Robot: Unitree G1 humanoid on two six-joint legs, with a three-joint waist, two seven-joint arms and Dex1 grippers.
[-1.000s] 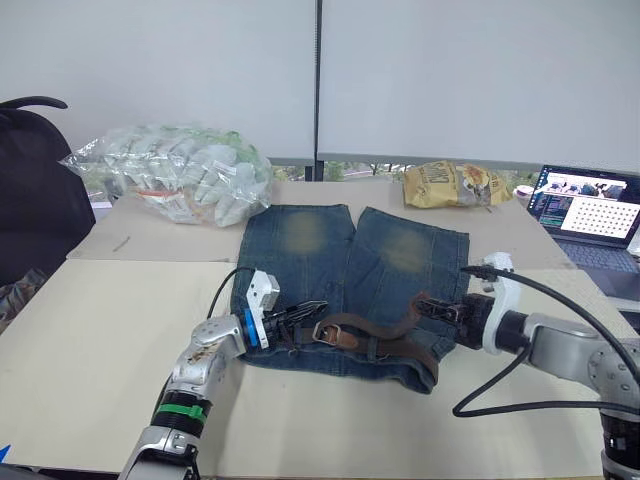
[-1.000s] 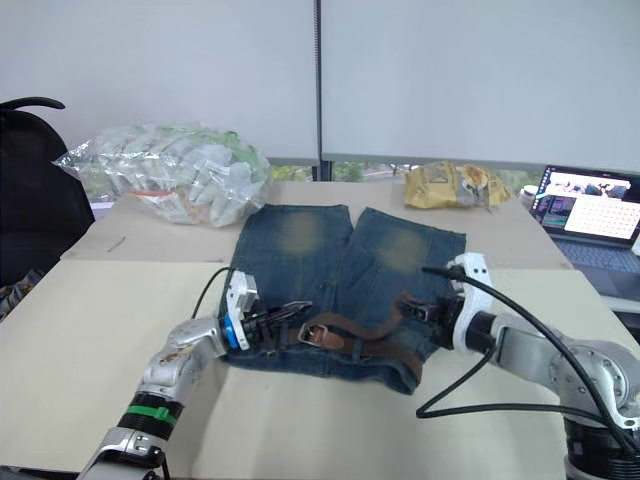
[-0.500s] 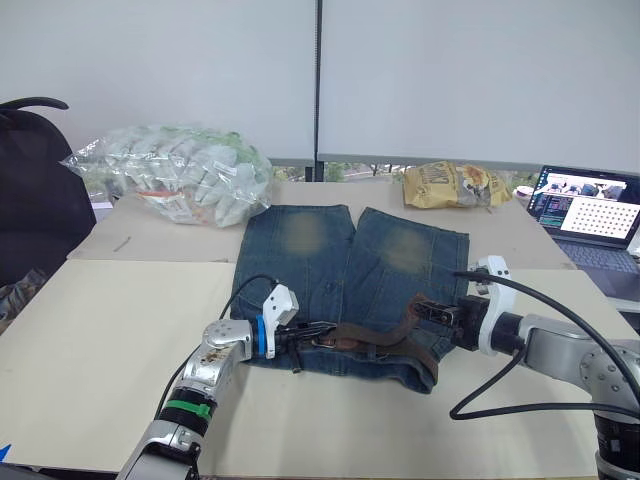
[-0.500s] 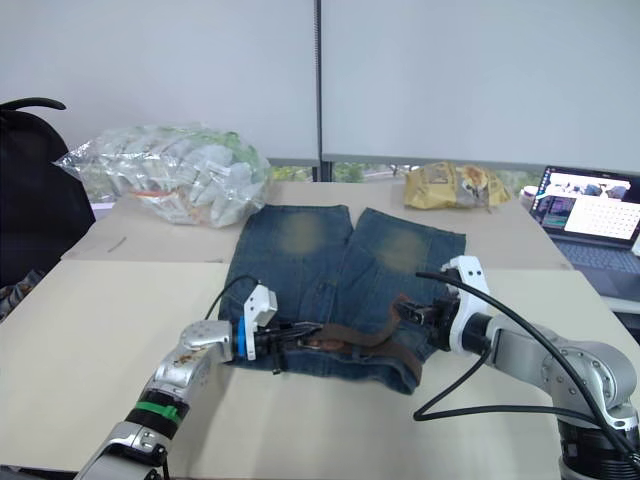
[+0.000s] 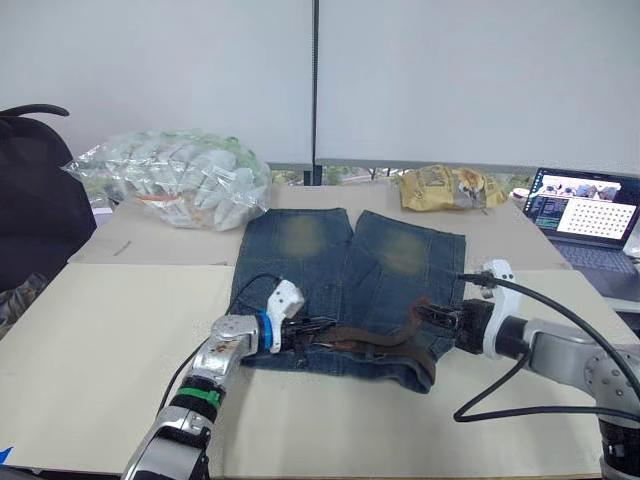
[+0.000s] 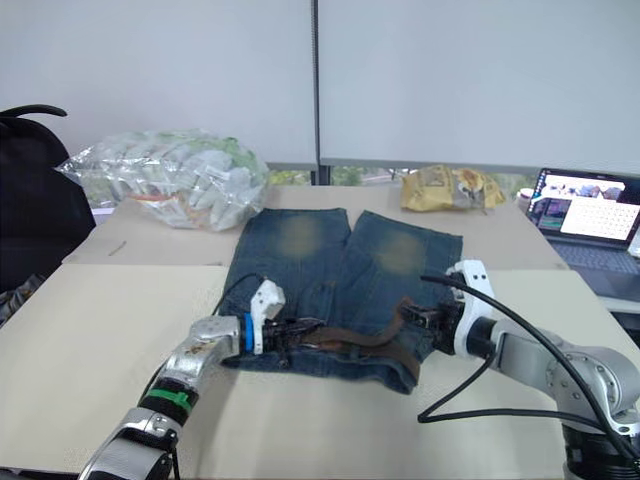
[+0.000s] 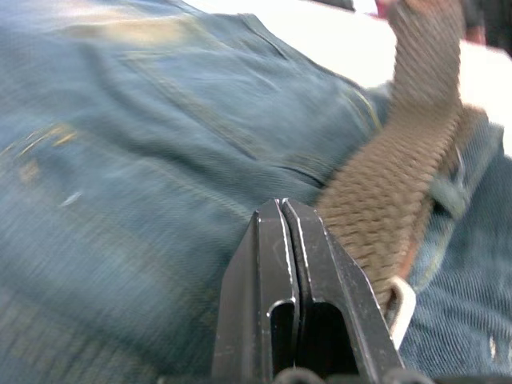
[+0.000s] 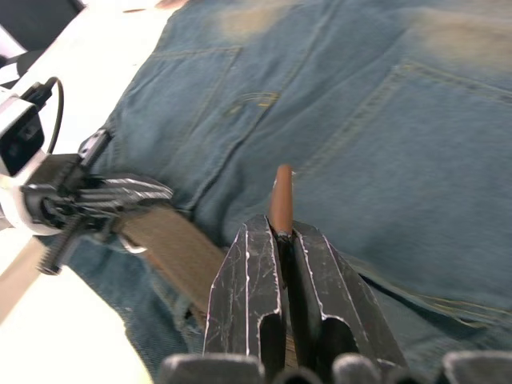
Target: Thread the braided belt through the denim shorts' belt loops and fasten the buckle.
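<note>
The denim shorts (image 5: 330,260) lie flat on the table with the waistband toward me. Along the waistband runs the braided belt (image 5: 372,340), a brown strap. My left gripper (image 5: 318,328) is shut at the belt's left end, its fingertips (image 7: 280,210) pressed together on the denim right beside the strap (image 7: 400,160). A pale metal piece (image 7: 402,298) at that end looks like the buckle. A belt loop (image 7: 450,190) crosses the strap further along. My right gripper (image 5: 425,316) is shut on the belt's other end, and the brown tip (image 8: 280,196) stands up between its fingers.
A clear plastic bag of packets (image 5: 175,180) sits at the back left and a yellow snack bag (image 5: 450,187) at the back right. An open laptop (image 5: 585,215) is at the right edge, a black chair (image 5: 35,200) at the left. Black cables trail from both wrists.
My left gripper has slid right along the waistband and turned. The raised buckle end now sits lower over the shorts. The right gripper has barely moved.
</note>
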